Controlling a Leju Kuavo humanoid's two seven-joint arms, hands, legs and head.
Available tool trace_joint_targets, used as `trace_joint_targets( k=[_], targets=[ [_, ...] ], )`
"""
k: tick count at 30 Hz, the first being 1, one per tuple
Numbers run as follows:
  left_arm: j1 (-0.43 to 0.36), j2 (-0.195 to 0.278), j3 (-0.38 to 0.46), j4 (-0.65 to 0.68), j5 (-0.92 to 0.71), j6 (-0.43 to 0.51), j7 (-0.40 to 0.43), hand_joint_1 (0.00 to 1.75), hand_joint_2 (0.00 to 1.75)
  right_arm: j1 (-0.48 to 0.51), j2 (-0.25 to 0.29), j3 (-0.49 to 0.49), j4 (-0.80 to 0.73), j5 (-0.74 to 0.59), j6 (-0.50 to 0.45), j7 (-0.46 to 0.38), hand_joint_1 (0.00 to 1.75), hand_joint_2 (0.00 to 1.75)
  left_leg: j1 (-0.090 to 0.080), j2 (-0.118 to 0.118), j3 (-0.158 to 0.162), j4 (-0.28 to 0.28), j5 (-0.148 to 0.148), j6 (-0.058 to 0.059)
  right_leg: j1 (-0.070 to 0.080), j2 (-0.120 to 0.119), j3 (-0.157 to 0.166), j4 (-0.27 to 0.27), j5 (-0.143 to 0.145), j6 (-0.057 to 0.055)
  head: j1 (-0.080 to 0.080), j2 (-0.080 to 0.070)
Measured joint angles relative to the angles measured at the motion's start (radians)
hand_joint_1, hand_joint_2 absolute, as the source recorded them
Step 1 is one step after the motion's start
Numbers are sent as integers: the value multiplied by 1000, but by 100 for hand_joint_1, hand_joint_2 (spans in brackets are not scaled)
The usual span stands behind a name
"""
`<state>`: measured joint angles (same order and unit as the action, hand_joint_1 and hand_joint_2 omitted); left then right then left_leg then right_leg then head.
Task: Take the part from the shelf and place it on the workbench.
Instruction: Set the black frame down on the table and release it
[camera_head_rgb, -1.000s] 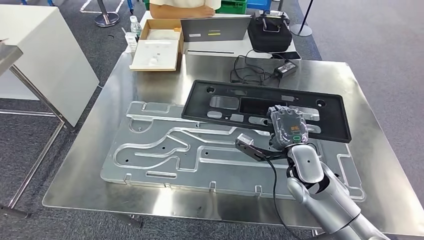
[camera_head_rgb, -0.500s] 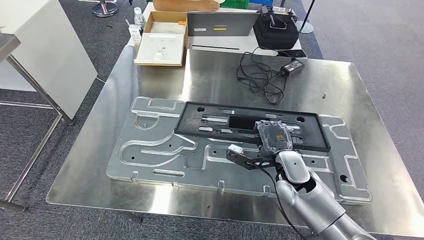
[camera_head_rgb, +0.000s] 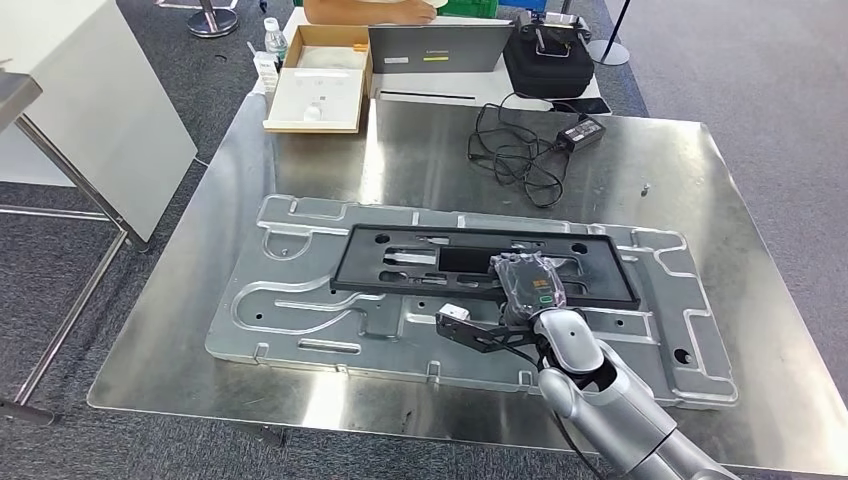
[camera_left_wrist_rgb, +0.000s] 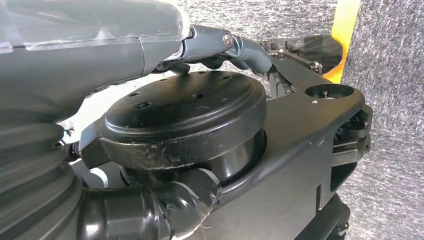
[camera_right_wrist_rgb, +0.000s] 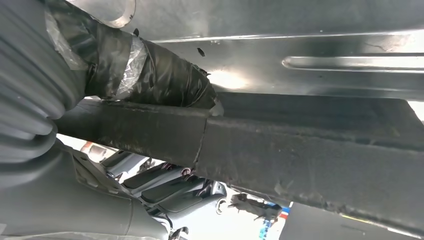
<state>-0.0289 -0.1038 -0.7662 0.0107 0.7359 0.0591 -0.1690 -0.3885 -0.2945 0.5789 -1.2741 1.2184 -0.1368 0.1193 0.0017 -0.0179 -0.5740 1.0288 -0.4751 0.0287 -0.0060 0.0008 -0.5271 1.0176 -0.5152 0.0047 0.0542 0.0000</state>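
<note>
Across the middle of the head view, the steel tabletop (camera_head_rgb: 180, 330) carries a wide aluminium fixture plate (camera_head_rgb: 290, 300) with milled channels. Toward the middle, the task's part, a long black plastic frame (camera_head_rgb: 400, 262) with rectangular cut-outs, lies across that plate and looks level with it, though whether its full weight is down cannot be told. Further right, the right hand (camera_head_rgb: 528, 285) grasps the frame's near edge; in the right wrist view its thumb (camera_right_wrist_rgb: 150, 75) presses on the black rim (camera_right_wrist_rgb: 310, 150) with the plate just beyond. The left hand (camera_left_wrist_rgb: 150, 45) hangs beside the robot's body (fingers open). At the back lie a cardboard box (camera_head_rgb: 315, 85), a laptop (camera_head_rgb: 440, 50) and a cable (camera_head_rgb: 520, 150). By my judgement, fetching and carrying are finished; only letting go and withdrawing remain.
</note>
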Motion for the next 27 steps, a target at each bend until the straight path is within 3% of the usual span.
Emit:
trace_joint_targets(
  k=[4,8,9,13,27],
  targets=[
    [0,0,-1,1,2,0,0,0,175,-1,1,4,1,-4,3,-2,175,175,0,0,0,0,0,0,0,0,0,1,-1,0,0,0],
    [0,0,-2,1,18,-5,0,0,175,-4,5,9,13,-18,11,-5,0,0,0,0,1,0,0,0,0,0,0,2,-1,0,0,0],
    [0,0,-2,2,22,-8,0,0,175,-6,8,10,19,-19,11,-5,0,0,0,0,1,0,0,0,0,0,0,2,-1,0,0,0],
    [1,0,-2,2,39,-16,-2,0,0,-13,23,17,43,-21,10,-5,0,0,0,0,1,0,0,0,0,0,0,2,-1,0,0,0],
    [2,0,-2,5,66,-21,-7,0,0,-41,40,19,90,-19,6,-3,0,0,0,0,2,0,0,0,0,0,0,2,-1,0,0,0]
  ],
)
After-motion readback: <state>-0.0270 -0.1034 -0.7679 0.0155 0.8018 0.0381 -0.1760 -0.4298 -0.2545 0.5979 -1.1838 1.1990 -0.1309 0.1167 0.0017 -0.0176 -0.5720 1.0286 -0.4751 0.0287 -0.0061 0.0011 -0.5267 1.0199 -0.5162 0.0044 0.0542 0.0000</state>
